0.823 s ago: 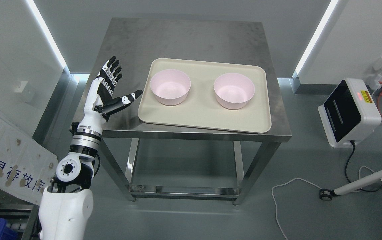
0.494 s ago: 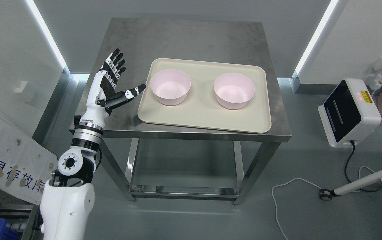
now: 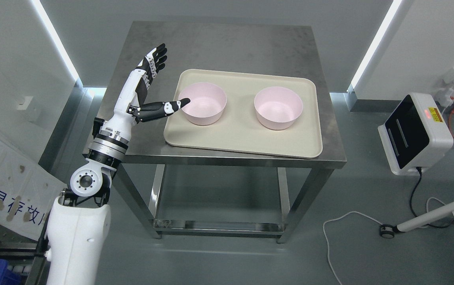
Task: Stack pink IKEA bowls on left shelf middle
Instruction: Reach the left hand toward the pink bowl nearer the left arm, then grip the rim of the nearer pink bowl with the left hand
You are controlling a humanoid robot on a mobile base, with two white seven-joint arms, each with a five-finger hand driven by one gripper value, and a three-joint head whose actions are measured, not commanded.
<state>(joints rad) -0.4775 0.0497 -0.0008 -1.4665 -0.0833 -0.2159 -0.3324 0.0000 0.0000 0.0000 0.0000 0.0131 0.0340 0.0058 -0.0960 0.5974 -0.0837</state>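
Two pink bowls stand upright and apart on a cream tray (image 3: 243, 138) on a steel table (image 3: 219, 43). The left bowl (image 3: 205, 103) sits at the tray's left, the right bowl (image 3: 278, 107) toward its right. My left hand (image 3: 153, 85) hovers over the table just left of the left bowl, open with fingers spread. Its thumb points right, and the tip overlaps the left bowl's near-left rim; contact cannot be told. The long fingers reach toward the table's back. The right arm is out of view.
A white device with a black screen (image 3: 413, 132) stands on the floor at right, with a cable (image 3: 342, 221) and a white pole (image 3: 433, 215) nearby. A printed white panel (image 3: 9, 186) leans at lower left. The table has an open lower frame (image 3: 219, 225).
My left hand has moved up and to the right, from beside the tray's left edge to the left bowl, with the thumb now reaching its rim. The bowls and tray have not moved.
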